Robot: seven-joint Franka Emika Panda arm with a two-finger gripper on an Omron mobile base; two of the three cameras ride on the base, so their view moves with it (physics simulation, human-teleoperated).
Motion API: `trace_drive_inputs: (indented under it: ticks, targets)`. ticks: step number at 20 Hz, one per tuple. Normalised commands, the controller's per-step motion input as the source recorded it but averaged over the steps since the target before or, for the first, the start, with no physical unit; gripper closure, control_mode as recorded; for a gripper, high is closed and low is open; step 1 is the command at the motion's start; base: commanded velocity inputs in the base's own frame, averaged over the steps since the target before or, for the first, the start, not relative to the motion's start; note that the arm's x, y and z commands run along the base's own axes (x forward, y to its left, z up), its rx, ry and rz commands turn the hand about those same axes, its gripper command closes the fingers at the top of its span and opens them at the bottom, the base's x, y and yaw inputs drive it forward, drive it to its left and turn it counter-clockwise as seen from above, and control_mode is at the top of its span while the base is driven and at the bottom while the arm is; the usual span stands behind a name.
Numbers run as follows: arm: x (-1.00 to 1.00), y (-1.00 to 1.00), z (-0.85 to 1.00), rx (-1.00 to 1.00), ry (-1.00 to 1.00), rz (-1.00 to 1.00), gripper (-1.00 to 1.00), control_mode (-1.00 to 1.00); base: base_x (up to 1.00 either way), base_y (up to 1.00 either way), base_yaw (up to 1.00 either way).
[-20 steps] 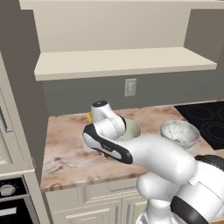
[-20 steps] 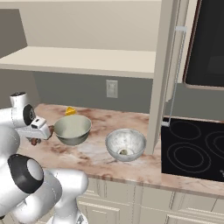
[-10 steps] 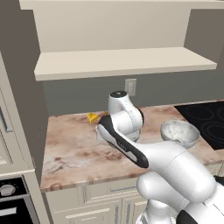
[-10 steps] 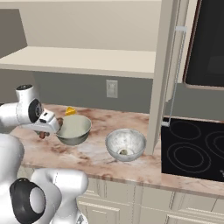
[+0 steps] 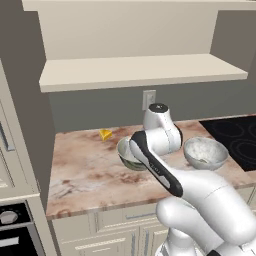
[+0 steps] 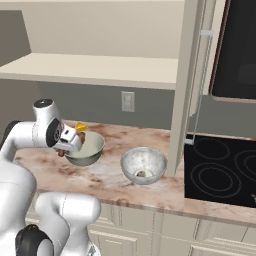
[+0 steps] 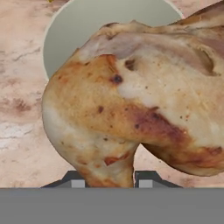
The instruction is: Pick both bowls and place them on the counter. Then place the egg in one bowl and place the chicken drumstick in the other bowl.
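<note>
My gripper [image 7: 111, 180] is shut on the golden-brown chicken drumstick [image 7: 131, 100], which looms large in the hand view. Below it lies the pale inside of the dark grey-green bowl [image 7: 83, 30]. In the right base view my gripper [image 6: 63, 149] hangs at the left rim of that bowl [image 6: 89, 150], a bit of drumstick [image 6: 60, 152] showing under the hand. The white speckled bowl [image 6: 143, 164] stands to the right with the egg [image 6: 142, 173] inside. Both bowls rest on the marbled counter [image 6: 102, 179]. In the left base view my arm hides part of the dark bowl [image 5: 128, 154]; the white bowl [image 5: 204, 152] stands beside it.
A yellow cheese wedge [image 5: 105, 134] lies at the back of the counter [image 5: 85, 170], behind the dark bowl. A black cooktop [image 6: 220, 170] borders the counter on the right. A pale beige shelf [image 5: 140, 70] hangs above, and a tall cabinet side [image 6: 182, 90] stands by the white bowl.
My arm has swung from the left of the counter rightward to the dark bowl, carrying the drumstick. Both bowls and the cheese have stayed put.
</note>
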Motion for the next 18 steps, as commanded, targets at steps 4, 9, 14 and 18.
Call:
trace_drive_inputs:
  ticks: [4, 9, 14, 18]
  targets:
    - [0.29, -0.31, 0.03, 0.03, 0.00, 0.00, 1.00, -1.00, 0.00, 0.00, 0.00]
    - [0.44, -0.18, -0.01, 0.03, 0.00, 0.00, 1.00, -1.00, 0.00, 0.00, 0.00]
    - [0.50, -0.06, 0.00, 0.02, 0.04, 0.00, 1.00, -1.00, 0.00, 0.00, 0.00]
    - [0.38, -0.01, -0.17, 0.00, 0.04, 0.00, 1.00, -1.00, 0.00, 0.00, 0.00]
